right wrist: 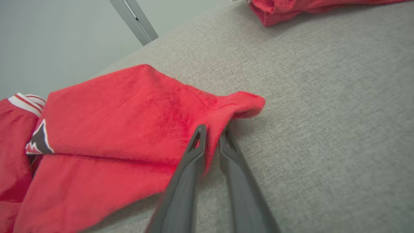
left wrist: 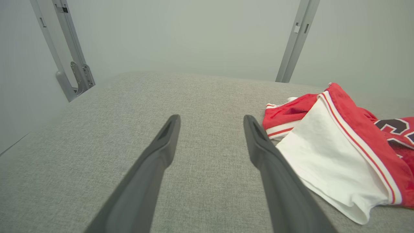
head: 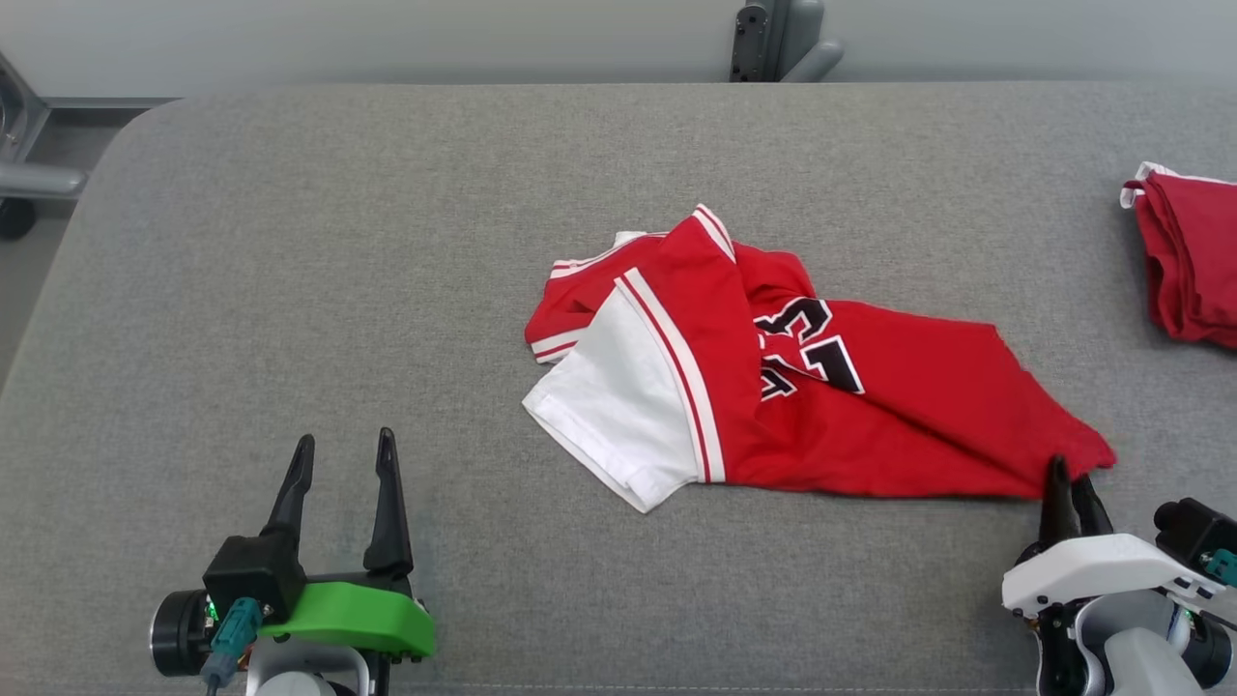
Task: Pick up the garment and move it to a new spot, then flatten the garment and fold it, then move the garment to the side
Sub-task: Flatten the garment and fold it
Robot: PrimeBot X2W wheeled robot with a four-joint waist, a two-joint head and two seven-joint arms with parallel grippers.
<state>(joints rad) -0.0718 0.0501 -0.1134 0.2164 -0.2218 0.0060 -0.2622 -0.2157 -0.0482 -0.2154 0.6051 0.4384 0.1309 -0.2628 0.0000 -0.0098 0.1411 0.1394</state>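
Observation:
A crumpled red garment point(head: 831, 406) with white trim, a white sleeve and black numerals lies in the middle of the grey padded table point(head: 387, 242). My right gripper point(head: 1070, 474) is at the garment's near right corner. In the right wrist view the garment point(right wrist: 129, 110) has a fold of its red corner pinched between the fingers of that gripper point(right wrist: 213, 131), which stand almost together. My left gripper point(head: 346, 437) rests open near the front left, well apart from the cloth. In the left wrist view the left gripper point(left wrist: 212, 119) holds nothing, and the garment point(left wrist: 326, 155) lies to its right.
A second red cloth point(head: 1193, 261) lies folded at the table's right edge, also at the top of the right wrist view point(right wrist: 291, 8). A metal post point(head: 773, 39) stands behind the far edge. The table's left corner is rounded, with a grey frame point(head: 19, 126) beyond it.

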